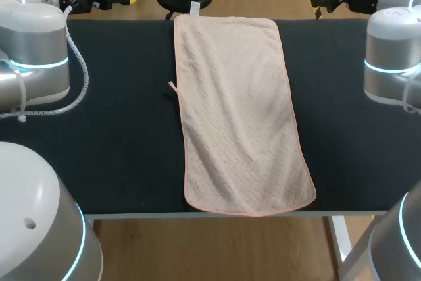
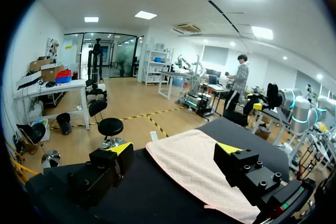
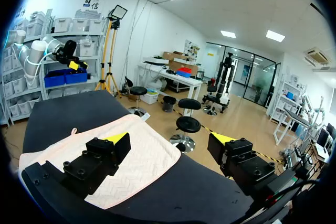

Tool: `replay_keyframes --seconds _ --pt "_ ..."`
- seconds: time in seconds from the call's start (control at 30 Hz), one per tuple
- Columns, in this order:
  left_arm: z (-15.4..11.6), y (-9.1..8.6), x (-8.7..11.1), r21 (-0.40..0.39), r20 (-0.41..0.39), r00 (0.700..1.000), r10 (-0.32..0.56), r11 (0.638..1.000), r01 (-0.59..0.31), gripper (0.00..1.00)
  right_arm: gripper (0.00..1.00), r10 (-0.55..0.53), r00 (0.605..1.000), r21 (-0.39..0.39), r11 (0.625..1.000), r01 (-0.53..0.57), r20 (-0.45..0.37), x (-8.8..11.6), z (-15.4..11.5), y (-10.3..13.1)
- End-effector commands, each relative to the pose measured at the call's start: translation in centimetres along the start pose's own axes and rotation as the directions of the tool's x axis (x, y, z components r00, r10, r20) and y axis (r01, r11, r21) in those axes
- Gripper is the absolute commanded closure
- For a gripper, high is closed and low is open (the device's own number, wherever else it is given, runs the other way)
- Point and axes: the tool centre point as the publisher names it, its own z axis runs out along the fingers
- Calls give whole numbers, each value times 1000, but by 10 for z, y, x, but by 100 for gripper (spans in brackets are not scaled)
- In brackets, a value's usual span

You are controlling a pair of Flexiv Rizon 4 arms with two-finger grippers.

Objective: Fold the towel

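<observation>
Lying flat, unfolded, down the middle of the black tabletop (image 1: 118,129), the long pale-pink woven towel (image 1: 237,116) is untouched; left end effector (image 2: 174,150) and right end effector (image 3: 170,140) both stand wide apart, holding nothing.

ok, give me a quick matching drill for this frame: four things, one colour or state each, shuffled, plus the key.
Things:
1. towel
2. table
3. left gripper
4. label

Colour or state:
A. open, holding nothing
B. white, at the towel's far edge
C. pale pink, spread flat
D. black, lying under the towel

Pairs: 1-C, 2-D, 3-A, 4-B
</observation>
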Motion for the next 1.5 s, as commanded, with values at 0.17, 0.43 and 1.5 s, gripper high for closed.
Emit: replay_keyframes --seconds 0.17,0.43,1.5 --pt "0 1 1 4 3 1000 0 1000 0 0 0 0 1000 1 1000 0 -1 -1 0 0" --pt "0 1 1 4 3 1000 0 1000 0 0 0 0 1000 1 1000 0 -1 -1 0 0" --pt "37 40 53 -631 -556 581 594 154 -760 0 0 -770 467 317 355 880 -434 41 -1 -15"
